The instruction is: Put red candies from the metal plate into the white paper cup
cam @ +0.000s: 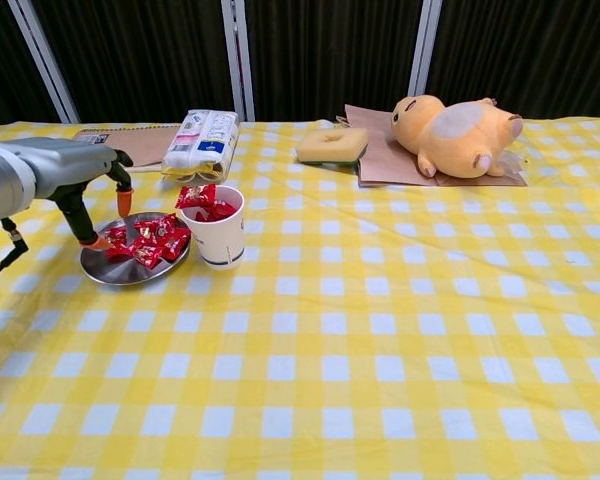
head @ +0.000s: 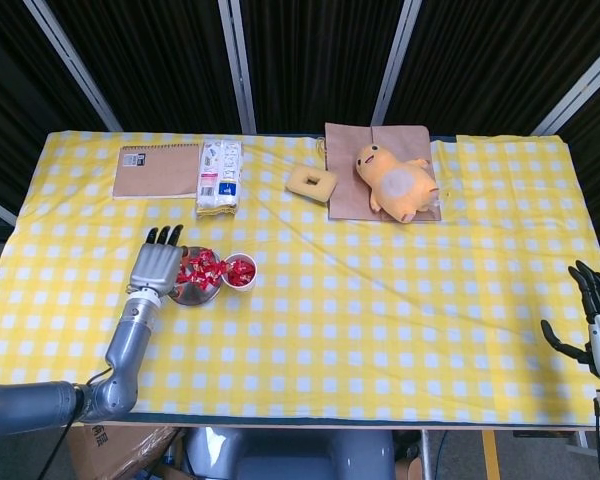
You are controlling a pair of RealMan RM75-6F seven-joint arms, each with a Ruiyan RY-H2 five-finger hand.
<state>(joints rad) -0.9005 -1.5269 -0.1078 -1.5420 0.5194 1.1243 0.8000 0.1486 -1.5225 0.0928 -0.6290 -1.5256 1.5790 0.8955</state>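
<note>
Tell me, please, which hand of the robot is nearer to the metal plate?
Left. The left hand is at the left edge of the metal plate; the right hand is far away at the table's right edge.
</note>
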